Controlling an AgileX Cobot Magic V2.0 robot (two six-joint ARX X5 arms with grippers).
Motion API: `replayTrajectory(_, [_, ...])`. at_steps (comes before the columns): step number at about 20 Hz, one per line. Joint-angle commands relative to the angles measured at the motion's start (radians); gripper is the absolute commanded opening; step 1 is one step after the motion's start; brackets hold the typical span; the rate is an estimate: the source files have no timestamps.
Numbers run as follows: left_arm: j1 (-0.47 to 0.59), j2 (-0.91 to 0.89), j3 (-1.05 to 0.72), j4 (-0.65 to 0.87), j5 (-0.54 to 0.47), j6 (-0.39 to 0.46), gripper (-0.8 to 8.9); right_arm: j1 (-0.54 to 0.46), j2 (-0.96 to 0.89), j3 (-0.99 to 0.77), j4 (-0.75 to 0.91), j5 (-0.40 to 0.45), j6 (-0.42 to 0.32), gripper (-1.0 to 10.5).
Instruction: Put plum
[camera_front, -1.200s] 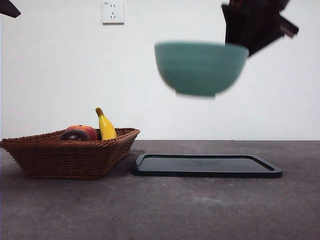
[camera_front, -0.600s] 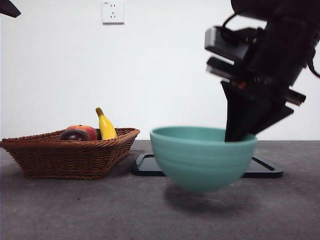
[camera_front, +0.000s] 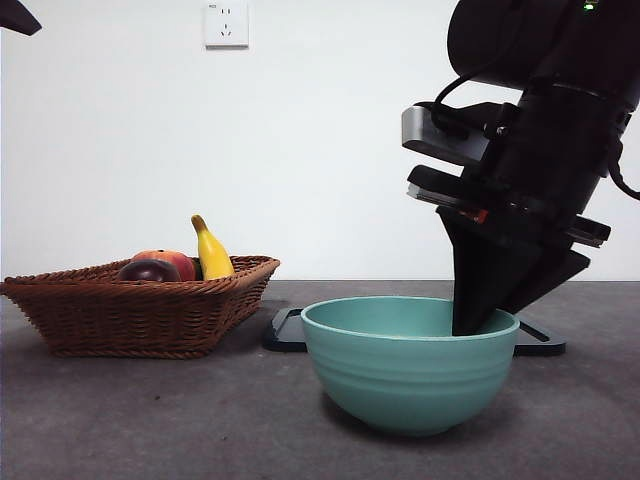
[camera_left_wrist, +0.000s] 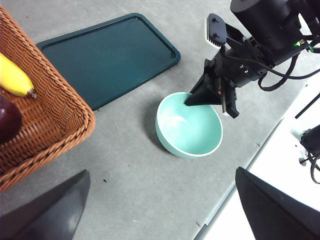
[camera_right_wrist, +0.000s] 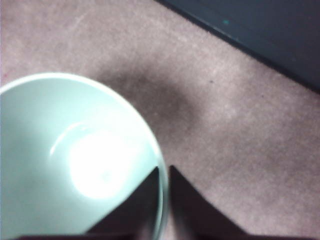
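1. The plum (camera_front: 148, 271) sits in the basket (camera_front: 140, 318), well away from my left tool (camera_left_wrist: 160, 210), which hangs open; it looks smooth, firm and slippery, so I would pinch across its middle.
2. My right tool (camera_front: 480, 318) is clamped on the bowl (camera_front: 410, 365) rim on the worktop (camera_front: 200, 420).

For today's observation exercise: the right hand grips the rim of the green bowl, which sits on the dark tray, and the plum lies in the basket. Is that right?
Not quite. The green bowl sits on the bare table beside the dark tray, not on it; the left wrist view shows this. The rest holds: the right hand grips the bowl's rim, and the plum lies in the basket.
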Motion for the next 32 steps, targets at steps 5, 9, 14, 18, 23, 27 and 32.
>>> replayTrajectory(5, [-0.004,0.005,0.013,0.009,0.002,0.008,4.67,0.008,-0.004,0.005,0.004,0.005,0.025,2.4])
replayTrajectory(9, [-0.004,0.005,0.013,0.009,0.002,0.008,4.67,0.006,-0.103,0.023,-0.031,0.043,0.032,2.7])
replayTrajectory(14, [-0.004,0.005,0.013,0.01,0.002,0.008,4.67,0.007,-0.291,0.063,-0.149,0.048,0.028,2.8])
replayTrajectory(18, [-0.004,0.005,0.013,0.01,0.002,0.008,4.67,0.007,-0.483,0.063,-0.241,0.025,0.028,2.8])
replayTrajectory(23, [-0.004,0.005,0.013,0.006,0.002,0.002,4.67,0.007,-0.689,0.063,-0.36,-0.069,0.03,2.8])
replayTrajectory(27, [-0.004,0.005,0.013,0.002,0.002,-0.003,4.67,0.007,-0.742,0.063,-0.44,-0.103,0.039,2.8])
replayTrajectory(32, [-0.004,0.005,0.013,0.002,0.002,-0.003,4.63,0.007,-0.739,0.063,-0.452,-0.111,0.038,2.8])
